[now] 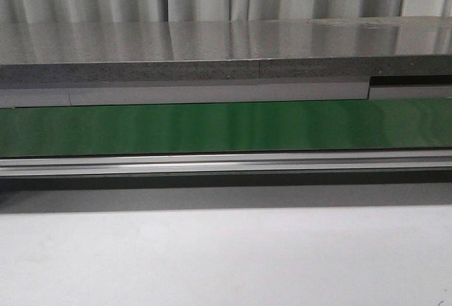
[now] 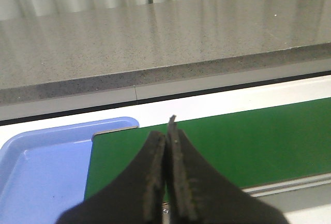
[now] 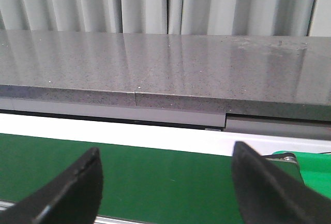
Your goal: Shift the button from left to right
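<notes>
The button is out of view in every frame. My left gripper (image 2: 166, 133) is shut with nothing between its black fingers; it hangs over the left end of the green conveyor belt (image 2: 248, 141), beside a blue tray (image 2: 41, 177). My right gripper (image 3: 164, 157) is open and empty, its two black fingers spread wide over the green belt (image 3: 155, 177). Neither gripper shows in the front view, where only the belt (image 1: 226, 126) is seen.
A grey stone-like counter (image 1: 226, 48) runs behind the belt, with pale curtains beyond it. An aluminium rail (image 1: 226, 163) edges the belt's near side, and a white table surface (image 1: 226, 256) lies in front. The blue tray holds nothing in its visible part.
</notes>
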`<state>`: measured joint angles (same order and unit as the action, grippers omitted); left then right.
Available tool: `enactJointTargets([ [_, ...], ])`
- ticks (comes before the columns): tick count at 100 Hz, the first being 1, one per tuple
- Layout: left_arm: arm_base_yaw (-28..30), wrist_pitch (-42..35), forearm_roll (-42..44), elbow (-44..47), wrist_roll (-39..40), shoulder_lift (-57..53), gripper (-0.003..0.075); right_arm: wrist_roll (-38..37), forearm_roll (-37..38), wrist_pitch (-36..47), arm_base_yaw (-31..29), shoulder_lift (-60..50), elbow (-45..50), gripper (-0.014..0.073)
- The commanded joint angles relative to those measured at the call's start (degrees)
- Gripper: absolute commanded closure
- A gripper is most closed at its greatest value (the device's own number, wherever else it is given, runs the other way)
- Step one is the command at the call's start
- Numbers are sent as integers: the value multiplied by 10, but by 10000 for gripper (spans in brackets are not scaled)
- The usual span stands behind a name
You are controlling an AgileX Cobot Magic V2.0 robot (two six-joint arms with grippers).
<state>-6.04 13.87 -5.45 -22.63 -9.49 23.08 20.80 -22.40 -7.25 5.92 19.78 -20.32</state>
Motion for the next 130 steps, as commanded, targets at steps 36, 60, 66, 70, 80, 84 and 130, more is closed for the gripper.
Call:
enactJointTargets([
  [36, -5, -43, -6, -16, 0, 4, 740, 1, -6, 37, 3, 1, -14, 658],
  [60, -5, -43, -6, -16, 0, 4, 740, 1, -6, 37, 3, 1, -14, 662],
  [66, -5, -43, -6, -16, 0, 4, 740, 1, -6, 37, 3, 1, -14, 662],
  [70, -5, -43, -6, -16, 0, 4, 740, 1, -6, 37, 3, 1, -14, 662],
  [80, -5, -43, -6, -16, 0, 4, 740, 1, -6, 37, 3, 1, -14, 662],
  [84, -5, -43, -6, -16, 0, 4, 740, 1, -6, 37, 3, 1, -14, 662],
  [130, -5, -43, -6, -16, 0, 4, 740, -4, 32, 35, 3, -3, -12, 662],
])
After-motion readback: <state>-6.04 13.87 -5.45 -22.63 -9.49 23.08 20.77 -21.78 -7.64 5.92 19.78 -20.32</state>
